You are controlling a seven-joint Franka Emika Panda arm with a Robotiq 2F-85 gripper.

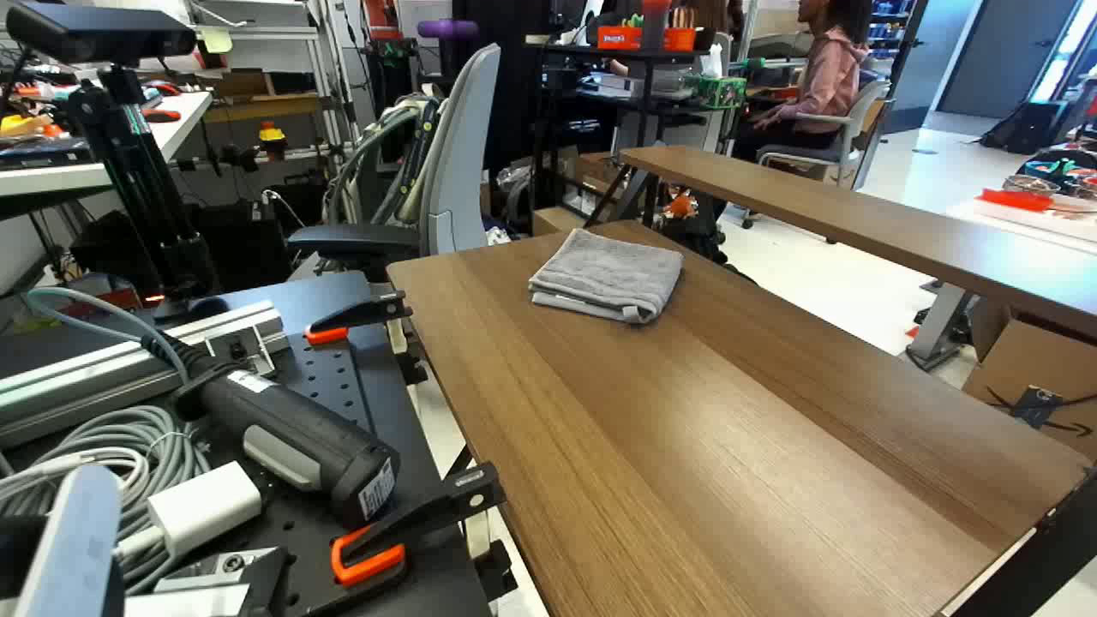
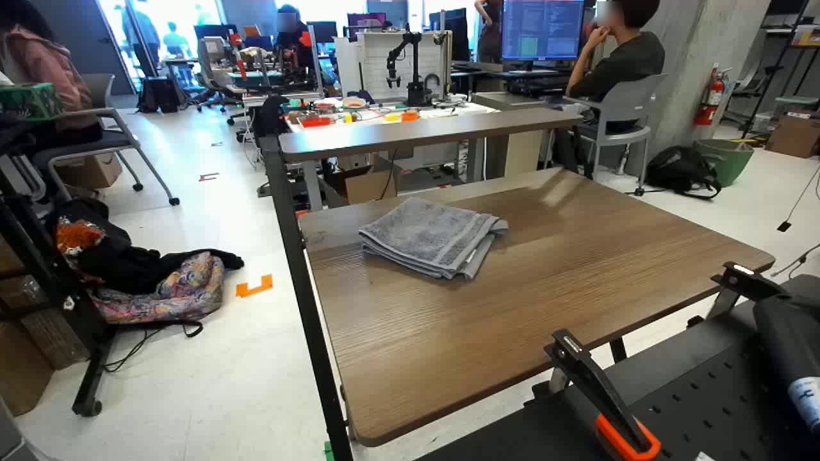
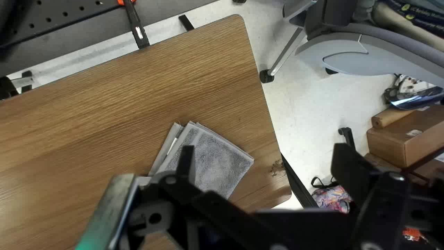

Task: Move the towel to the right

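In the wrist view, our tool (image 3: 264,161) stands spread wide, with nothing that we can make out pinched between its fingers (image 3: 185,161). The towel (image 3: 218,163) lies on the bench (image 3: 86,132) close to a corner, partly hidden behind the tool, while the right finger (image 3: 352,170) shows against the floor (image 3: 305,114) past the edge. If we closed along this line, we would probably catch little or nothing, because the spread is not centred on the towel. Dipping too shallow could take only the top layers, since nothing seems to bind the folds, and the rest might trail open.

In an exterior view, a dark post (image 2: 311,307) rises at the left end of the bench, and the towel sits near it, not touching, by the far left corner. A slip to the left could push the towel over that end, so the room for our move seems to lie right.

In an exterior view, clamps (image 1: 428,512) line the left edge and the towel rests at the far end. It looks grey, plush and roughly square, its folded layers slightly out of line, with a pale tag (image 1: 631,313) at the near edge. We expect it to sag under any pinch.
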